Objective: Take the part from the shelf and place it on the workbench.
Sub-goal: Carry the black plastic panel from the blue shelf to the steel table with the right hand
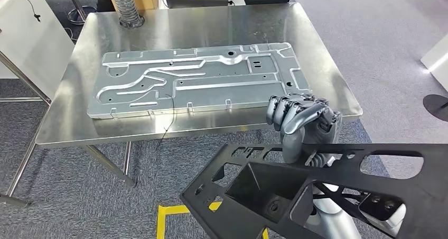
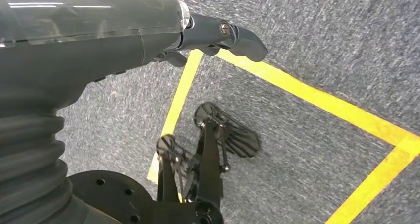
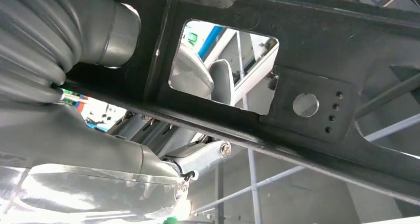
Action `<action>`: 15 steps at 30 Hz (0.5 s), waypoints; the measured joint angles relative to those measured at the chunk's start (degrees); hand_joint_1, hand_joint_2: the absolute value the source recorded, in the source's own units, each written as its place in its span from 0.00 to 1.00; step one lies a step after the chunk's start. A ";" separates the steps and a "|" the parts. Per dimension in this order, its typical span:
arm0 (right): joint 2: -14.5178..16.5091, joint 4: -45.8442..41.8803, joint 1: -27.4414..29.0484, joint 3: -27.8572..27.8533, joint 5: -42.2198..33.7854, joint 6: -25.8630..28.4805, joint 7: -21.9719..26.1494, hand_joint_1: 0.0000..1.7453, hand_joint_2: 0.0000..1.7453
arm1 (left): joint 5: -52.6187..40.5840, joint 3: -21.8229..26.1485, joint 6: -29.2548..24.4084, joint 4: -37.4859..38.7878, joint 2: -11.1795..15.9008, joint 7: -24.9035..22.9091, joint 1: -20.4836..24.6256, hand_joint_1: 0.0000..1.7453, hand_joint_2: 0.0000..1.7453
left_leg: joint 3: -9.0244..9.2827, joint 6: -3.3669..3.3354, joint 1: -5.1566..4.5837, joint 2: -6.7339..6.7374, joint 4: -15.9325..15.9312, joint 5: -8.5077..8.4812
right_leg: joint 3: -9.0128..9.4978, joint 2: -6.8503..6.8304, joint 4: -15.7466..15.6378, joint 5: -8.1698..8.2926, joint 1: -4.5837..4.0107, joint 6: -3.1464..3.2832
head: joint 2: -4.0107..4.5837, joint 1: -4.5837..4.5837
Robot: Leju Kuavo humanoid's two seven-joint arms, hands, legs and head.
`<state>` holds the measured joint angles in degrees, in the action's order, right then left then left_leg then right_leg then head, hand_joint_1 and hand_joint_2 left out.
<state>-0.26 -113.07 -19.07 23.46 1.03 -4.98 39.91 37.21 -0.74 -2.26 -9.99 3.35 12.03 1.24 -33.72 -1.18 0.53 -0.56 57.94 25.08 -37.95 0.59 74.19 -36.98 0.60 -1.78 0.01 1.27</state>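
The part (image 1: 338, 183) is a large black frame with cut-outs and a boxy pocket, held low in the foreground short of the workbench (image 1: 322, 38). My right hand (image 1: 300, 118) grips its far edge, fingers curled over the top, just before the bench's near right corner. In the right wrist view the part (image 3: 307, 55) crosses close over my right hand (image 3: 69, 40). My left hand (image 2: 124, 40) hangs over the carpet, one finger (image 2: 240, 35) stretched out and nothing in it.
A big silver stamped panel (image 1: 201, 80) covers most of the steel workbench, with a thin black wire (image 1: 170, 115) trailing over its near edge. A grey ribbed hose (image 1: 127, 6) stands at the back. Yellow floor tape (image 1: 168, 218) lies below the part.
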 joint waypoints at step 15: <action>-0.03 -6.27 1.64 0.07 6.19 6.39 0.04 1.00 1.00 | -0.19 0.09 0.14 0.02 -0.25 0.53 0.13 0.00 1.00 | -4.73 3.18 0.06 0.10 15.91 9.58 | 5.36 -0.18 -15.75 9.94 -0.31 3.59 | 0.01 0.04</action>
<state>-0.29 -119.34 -17.43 23.53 7.22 1.41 39.95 37.02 -0.66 -2.13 -9.97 3.10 12.56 1.37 -38.46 2.00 0.59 -0.46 73.85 34.66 -32.60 0.41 58.44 -27.05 0.29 1.81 0.02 1.31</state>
